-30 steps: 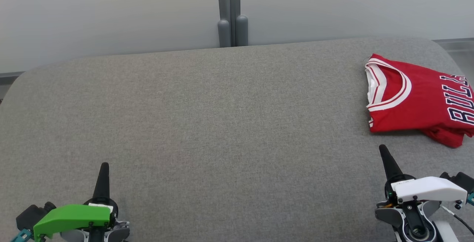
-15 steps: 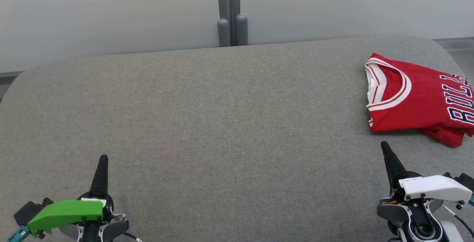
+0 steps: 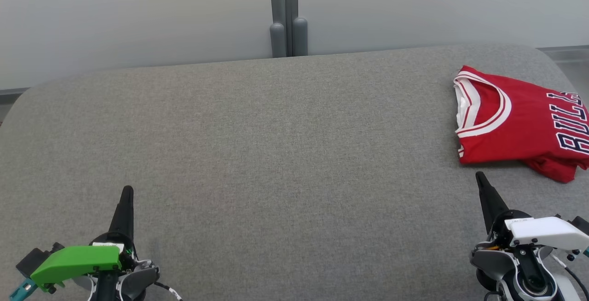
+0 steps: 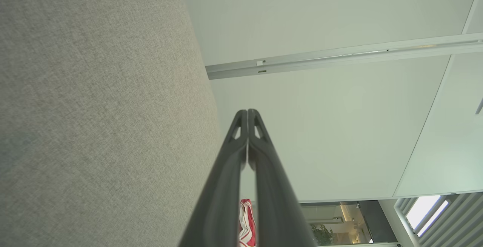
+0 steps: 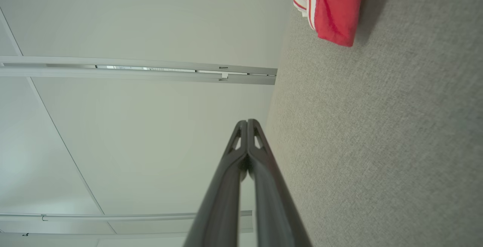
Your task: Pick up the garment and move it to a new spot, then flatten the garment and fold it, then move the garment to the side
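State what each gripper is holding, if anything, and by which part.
Nothing is held. The left gripper and right gripper are shut and empty; the red jersey lies apart.

Right hand (image 5: 247, 120) fingers pressed together, nothing held, pale wall (image 5: 151, 20) behind. Grey fabric desk (image 5: 377, 145) at right; red garment (image 5: 332, 5) lying on it, top.

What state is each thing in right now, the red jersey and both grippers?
Red basketball jersey with white trim: folded, lying at the grey fabric surface's right end, untouched.
Left gripper with green cover: shut, empty.
Right gripper with white cover: shut, empty, near the jersey.
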